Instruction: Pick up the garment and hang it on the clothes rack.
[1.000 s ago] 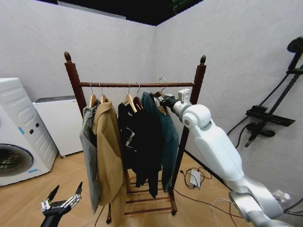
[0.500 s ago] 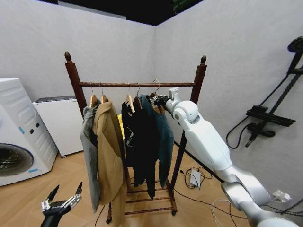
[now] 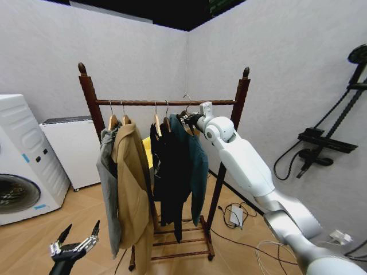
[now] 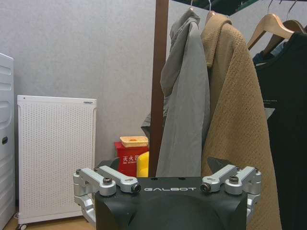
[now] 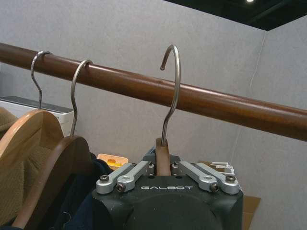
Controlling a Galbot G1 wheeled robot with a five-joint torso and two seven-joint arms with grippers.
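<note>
Right gripper (image 5: 163, 168), jaws clamped on the wooden hanger neck (image 5: 162, 155) of the teal jacket (image 3: 195, 160), holds its hook (image 5: 171, 91) at the clothes rack (image 3: 166, 102) top bar, apparently not yet seated. Left gripper (image 4: 169, 184) idles low, jaws apart.

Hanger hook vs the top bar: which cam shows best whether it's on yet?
Right wrist view: the hanger hook rises in front of the top bar, its tip above it, not resting on it. Head view shows the hook small by the right gripper.
</note>
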